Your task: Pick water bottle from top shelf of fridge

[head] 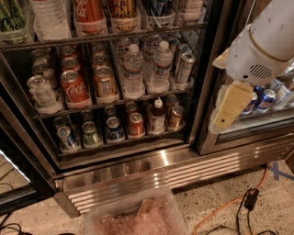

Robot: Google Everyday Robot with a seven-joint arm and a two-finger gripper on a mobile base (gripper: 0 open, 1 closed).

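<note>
A plastic tub [138, 220] and an orange cable [225, 209] lie on the floor before the fridge [138, 172]. The gripper [225, 117] hangs by the right-hand door, open. Far up-left, the water bottle [48, 18] stands on the top shelf [138, 33], beside a Coca-Cola can [89, 13].

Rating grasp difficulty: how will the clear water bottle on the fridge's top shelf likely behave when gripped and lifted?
The water bottle looks full, so likely heavy. Its thin ribbed plastic may flex under squeeze. Standing close between the green can and the Coca-Cola can on the top shelf, it may bump them. The pincer hangs low at right, away from it.
</note>
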